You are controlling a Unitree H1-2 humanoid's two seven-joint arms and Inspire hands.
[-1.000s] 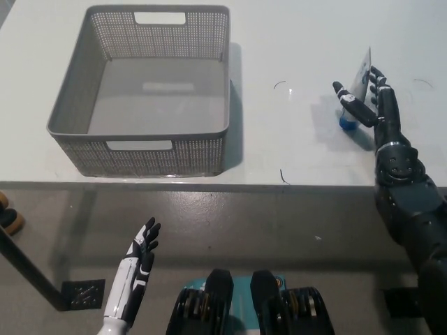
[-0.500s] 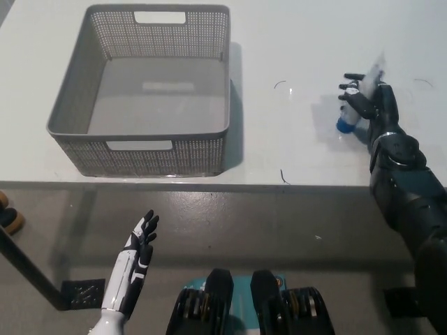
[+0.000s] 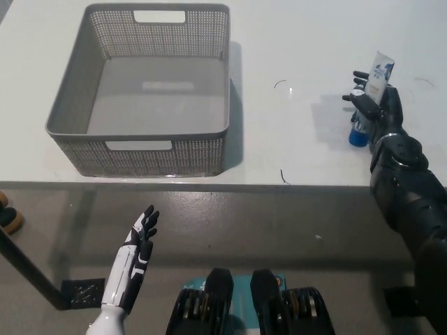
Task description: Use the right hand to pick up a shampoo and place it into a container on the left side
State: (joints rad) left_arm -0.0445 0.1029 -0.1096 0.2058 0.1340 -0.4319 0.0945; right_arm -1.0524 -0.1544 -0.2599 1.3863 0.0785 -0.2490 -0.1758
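Shampoo tube (image 3: 373, 91) sits at the right side of the worktop (image 3: 293, 42), white body up, blue cap down, standing roughly upright with a slight tilt. Cap looks to be at or just above the surface; can't tell if it touches.

Right robot hand (image 3: 376, 106), black, is wrapped around the tube's lower half, fingers (image 3: 358, 102) curled across its front from the left, so it is clamped on the shampoo tube. The tube's top end sticks out above the hand. The black forearm runs down to the bottom right corner, crossing the worktop's front edge.

Grey perforated basket (image 3: 143, 155) sits on the left part of the worktop, well apart from the tube. It is rectangular, with cut-out handles in the near and far walls. Nothing visible inside it. Its near wall is close to the worktop's front edge.

A few small dark marks lie on the worktop between basket and tube.

Left robot hand (image 3: 137, 248), white, hangs below the worktop's front edge at lower left, over the floor, fingers spread and pointing up, holding nothing.
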